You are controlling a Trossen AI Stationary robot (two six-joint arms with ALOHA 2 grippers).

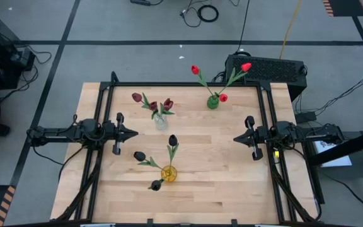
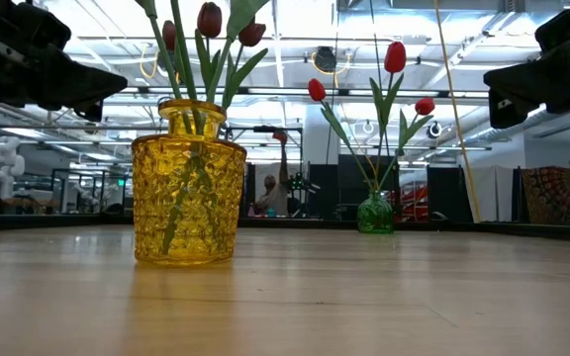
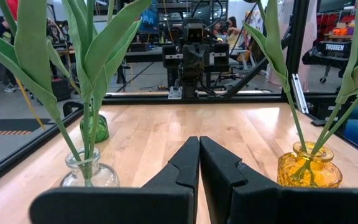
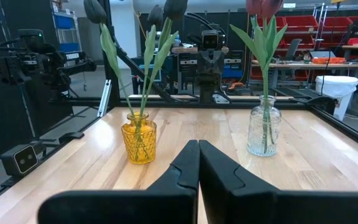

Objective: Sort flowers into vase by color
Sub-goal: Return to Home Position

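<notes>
Left pincer (image 1: 135,133), right pincer (image 1: 235,137) closed, level, facing.

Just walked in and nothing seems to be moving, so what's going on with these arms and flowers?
Nothing is being handled right now. The left gripper and right gripper are shut and empty, at opposite sides of the table. Every flower stands in a vase: black tulips in the yellow vase, maroon tulips in the clear vase, red tulips in the green vase. The sorting looks done.
</notes>
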